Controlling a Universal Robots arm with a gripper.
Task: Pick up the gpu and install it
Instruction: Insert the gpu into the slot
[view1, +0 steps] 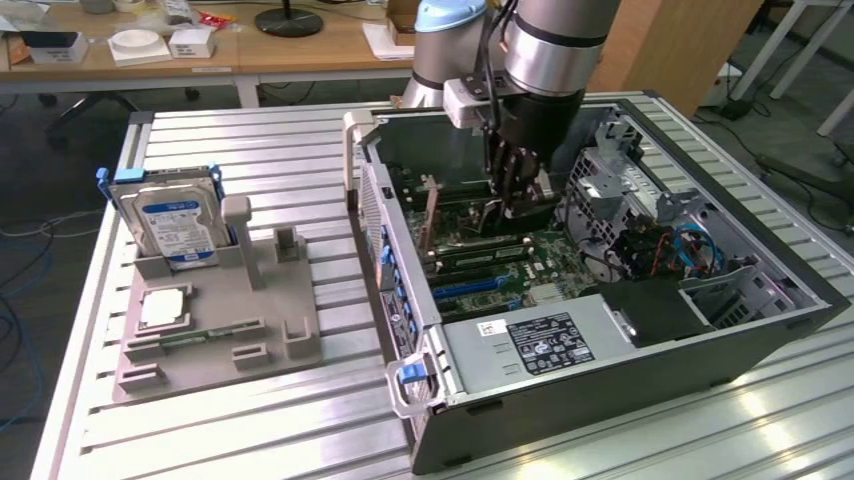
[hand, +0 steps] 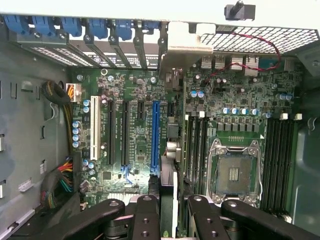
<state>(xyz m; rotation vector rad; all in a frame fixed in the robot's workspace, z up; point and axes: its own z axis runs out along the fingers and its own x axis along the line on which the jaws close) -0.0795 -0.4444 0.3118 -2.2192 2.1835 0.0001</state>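
My gripper (view1: 518, 205) reaches down into the open computer case (view1: 747, 330), shut on the gpu (view1: 465, 195). The card stands on edge, a thin dark board running from my fingers toward the case's rear wall. In the wrist view the gpu (hand: 171, 145) appears edge-on between my black fingers (hand: 147, 217), and its silvery metal bracket (hand: 181, 50) meets the rear slot openings. It stands right beside the long blue slot (hand: 155, 135) on the green motherboard (hand: 135, 145). Whether its lower edge is in a slot is hidden.
On the exterior view's left, a grey holder (view1: 267, 330) carries the silver hard drive (view1: 171, 225) and a narrow green memory stick (view1: 200, 335). Inside the case are the power supply (view1: 534, 345), a drive cage (view1: 607, 190), cable bundles (hand: 62, 175) and the bare processor socket (hand: 234, 172).
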